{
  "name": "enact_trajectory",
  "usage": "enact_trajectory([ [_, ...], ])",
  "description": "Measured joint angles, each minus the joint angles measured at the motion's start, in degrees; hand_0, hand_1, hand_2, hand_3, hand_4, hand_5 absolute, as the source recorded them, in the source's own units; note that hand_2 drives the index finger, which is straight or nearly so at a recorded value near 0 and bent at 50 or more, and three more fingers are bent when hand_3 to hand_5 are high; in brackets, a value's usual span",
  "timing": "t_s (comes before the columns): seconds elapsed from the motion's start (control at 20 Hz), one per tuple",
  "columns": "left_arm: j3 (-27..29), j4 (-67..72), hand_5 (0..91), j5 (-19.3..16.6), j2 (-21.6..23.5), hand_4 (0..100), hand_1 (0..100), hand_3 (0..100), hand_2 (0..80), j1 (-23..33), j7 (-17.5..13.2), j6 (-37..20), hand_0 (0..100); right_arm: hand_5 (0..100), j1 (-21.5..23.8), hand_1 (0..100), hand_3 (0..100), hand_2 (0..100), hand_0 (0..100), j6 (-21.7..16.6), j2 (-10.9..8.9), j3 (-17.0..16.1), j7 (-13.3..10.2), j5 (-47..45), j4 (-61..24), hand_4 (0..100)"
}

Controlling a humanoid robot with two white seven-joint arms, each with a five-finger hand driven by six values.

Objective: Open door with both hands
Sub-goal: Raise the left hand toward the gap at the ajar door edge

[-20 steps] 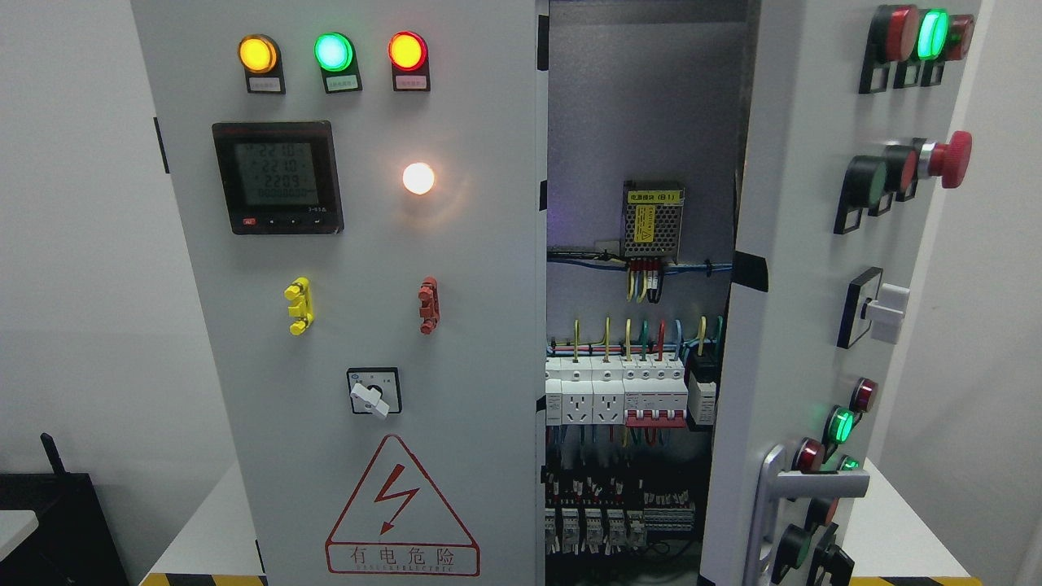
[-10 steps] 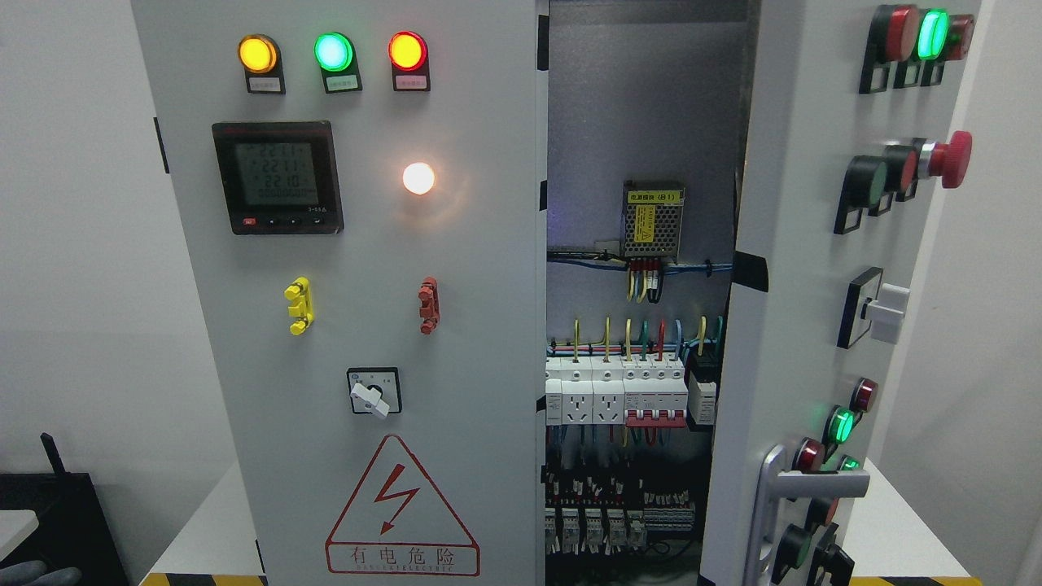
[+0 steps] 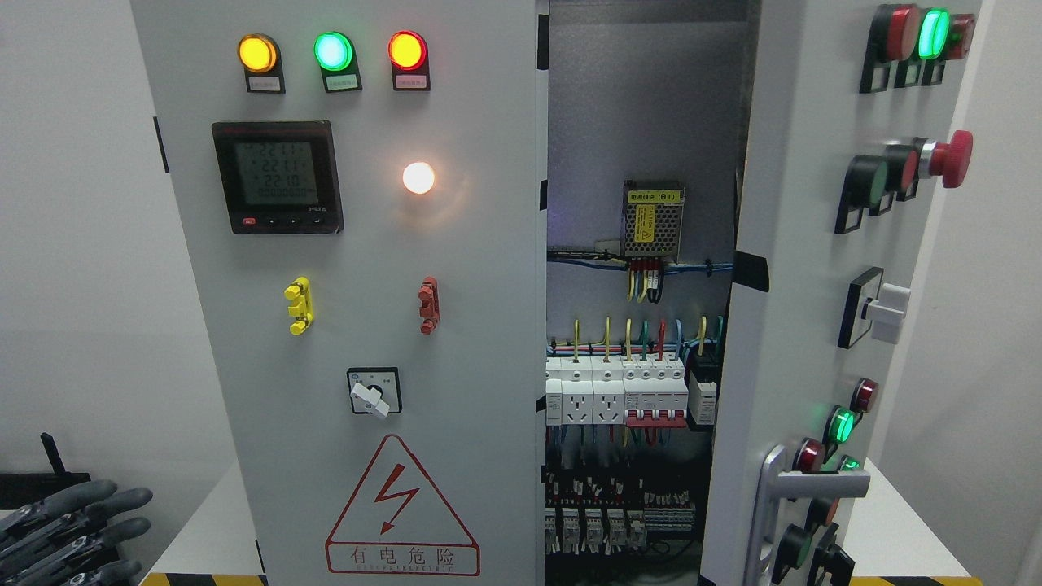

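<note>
My left hand [image 3: 69,533] has fingers [image 3: 89,492] sheathed in matt dark grey rubbery skin over black plastic links. The left door [image 3: 366,325] and right door [image 3: 802,268] look like sheet metal under smooth, pale grey paint. The door handle [image 3: 794,496] is satin, silvery metal. Pilot lamps [image 3: 334,51] are glossy translucent plastic; the meter [image 3: 277,177] has a black plastic bezel round a shiny screen. Inside, the breakers [image 3: 615,391] are smooth white plastic, and the back plate [image 3: 643,106] is dull, bare-looking grey metal.

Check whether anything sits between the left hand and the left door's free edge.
Nothing visible blocks it. The left hand, fingers spread, is at the lower left; the left door panel lies between it and the edge, bearing only a low rotary switch and a red danger sign there.
</note>
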Motion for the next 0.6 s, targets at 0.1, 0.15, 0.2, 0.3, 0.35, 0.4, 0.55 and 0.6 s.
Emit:
enact_trajectory([
  [0.1,-5.3,0.3,0.0,0.0,0.9,0,0,0,0.0,-7.3,0.1,1.4,0,0,0.0,0,0,0,38,0.0,0.00,0.0,0.0,0.0,0.0,0],
  [0.15,-8.3,0.4,0.0,-0.1,1.3,0,0,0,0.0,-10.9,0.1,1.7,0,0,0.0,0,0,0,38,0.0,0.00,0.0,0.0,0.0,0.0,0],
  [0.2,-11.2,0.6,0.0,-0.1,1.7,0,0,0,0.0,-14.6,0.1,2.0,0,0,0.0,0,0,0,38,0.0,0.00,0.0,0.0,0.0,0.0,0],
  [0.3,-17.4,1.1,0.0,0.0,2.5,0,0,0,0.0,-22.1,0.2,2.4,0,0,0.0,0,0,0,38,0.0,0.00,0.0,0.0,0.0,0.0,0],
  [0.35,-20.6,1.4,0.0,0.0,2.9,0,0,0,0.0,-25.9,0.2,2.4,0,0,0.0,0,0,0,38,0.0,0.00,0.0,0.0,0.0,0.0,0],
  [0.4,-24.2,1.8,0.0,0.2,3.2,0,0,0,0.0,-30.4,0.3,2.4,0,0,0.0,0,0,0,38,0.0,0.00,0.0,0.0,0.0,0.0,0],
  [0.55,-34.9,3.3,0.0,1.2,4.0,0,0,0,0.0,-43.0,0.3,2.5,0,0,0.0,0,0,0,38,0.0,0.01,0.0,0.0,0.0,0.0,0],
  [0.6,-38.8,3.8,0.0,2.0,4.2,0,0,0,0.0,-47.2,0.3,2.5,0,0,0.0,0,0,0,38,0.0,0.01,0.0,0.0,0.0,0.0,0],
])
